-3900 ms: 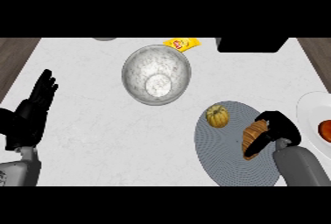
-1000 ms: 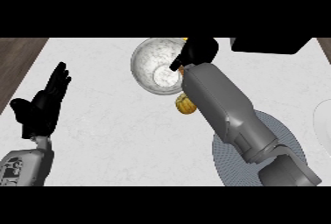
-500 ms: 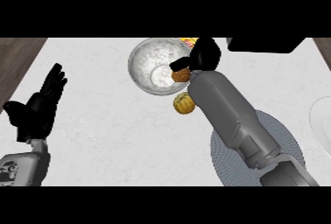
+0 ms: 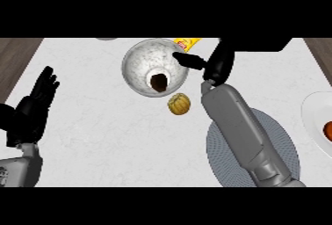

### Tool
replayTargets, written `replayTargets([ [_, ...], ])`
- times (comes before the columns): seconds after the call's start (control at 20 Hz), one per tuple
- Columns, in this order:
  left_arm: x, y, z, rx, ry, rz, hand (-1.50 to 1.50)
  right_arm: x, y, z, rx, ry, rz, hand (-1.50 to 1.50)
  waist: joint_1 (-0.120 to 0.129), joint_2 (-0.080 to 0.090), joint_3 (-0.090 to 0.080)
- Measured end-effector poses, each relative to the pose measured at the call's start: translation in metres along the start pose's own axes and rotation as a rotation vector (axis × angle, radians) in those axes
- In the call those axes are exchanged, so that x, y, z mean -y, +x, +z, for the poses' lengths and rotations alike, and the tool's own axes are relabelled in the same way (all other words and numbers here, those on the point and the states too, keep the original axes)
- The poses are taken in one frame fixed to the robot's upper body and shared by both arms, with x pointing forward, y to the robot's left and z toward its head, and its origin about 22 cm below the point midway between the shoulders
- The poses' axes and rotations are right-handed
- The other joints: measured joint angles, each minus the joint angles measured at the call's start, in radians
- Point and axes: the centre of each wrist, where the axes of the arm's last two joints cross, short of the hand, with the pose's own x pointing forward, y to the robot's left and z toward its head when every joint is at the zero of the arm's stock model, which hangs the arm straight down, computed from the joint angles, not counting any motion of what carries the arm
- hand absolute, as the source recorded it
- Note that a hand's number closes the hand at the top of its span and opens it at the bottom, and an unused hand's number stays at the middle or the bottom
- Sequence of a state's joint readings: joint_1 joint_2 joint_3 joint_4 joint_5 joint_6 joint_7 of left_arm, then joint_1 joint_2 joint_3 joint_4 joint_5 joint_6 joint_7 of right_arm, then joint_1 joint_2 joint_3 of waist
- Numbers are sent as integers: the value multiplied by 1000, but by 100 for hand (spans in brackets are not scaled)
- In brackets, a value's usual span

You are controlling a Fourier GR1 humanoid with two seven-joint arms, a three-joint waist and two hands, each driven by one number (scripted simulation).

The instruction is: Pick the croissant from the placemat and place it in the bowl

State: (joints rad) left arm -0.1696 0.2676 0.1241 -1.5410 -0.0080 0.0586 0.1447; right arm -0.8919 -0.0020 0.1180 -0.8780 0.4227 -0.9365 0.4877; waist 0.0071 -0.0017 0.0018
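From where I stand, the croissant [image 4: 159, 82] is lying in the marbled grey-white bowl [image 4: 139, 59], a dark brown lump low in the bowl near the rim closest to the robot. The right hand [image 4: 217, 61] hangs just beside the bowl's right rim with its thumb and fingers spread and nothing between them. One black fingertip pokes leftward over the rim, clear of the croissant. Its grey forearm [image 4: 240, 127] runs up from the lower edge and crosses the round grey placemat [image 4: 218, 160], hiding a good part of it. A small ridged yellow-orange thing [image 4: 179, 104], which I cannot name for sure, sits on the white counter [image 4: 103, 132] just below the bowl. It lies between the bowl and the placemat, near the forearm's left side and off the mat. The left hand [image 4: 32, 110] rests well away at the left edge, fingers straight and pointing up, holding nothing. Beyond the bowl's far rim a yellow packet [image 4: 188, 42] peeks out, partly hidden by the bowl. Next to it, along the counter's back, stands a black object [image 4: 256, 44] whose shape I cannot make out. At the far right edge a white plate [image 4: 314, 110] is cut off by the view, with something orange-red [image 4: 328, 131] lying on it.
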Motion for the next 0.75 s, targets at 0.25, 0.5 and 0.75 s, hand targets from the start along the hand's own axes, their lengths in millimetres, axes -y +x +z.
replayTargets([
  [0.25, -5, -2, 3, -14, 23, -4, 0, 44, -37, 15, -25, 17, -68, -150, -23, -5, -1],
  [0.5, -15, -6, 9, -15, 27, -8, 0, 102, -65, 38, -28, 51, -141, -150, -28, -5, -1],
  [0.75, -4, -4, 6, -13, 32, -11, 0, 145, -68, 64, 21, 80, -214, -150, -22, -2, -1],
])
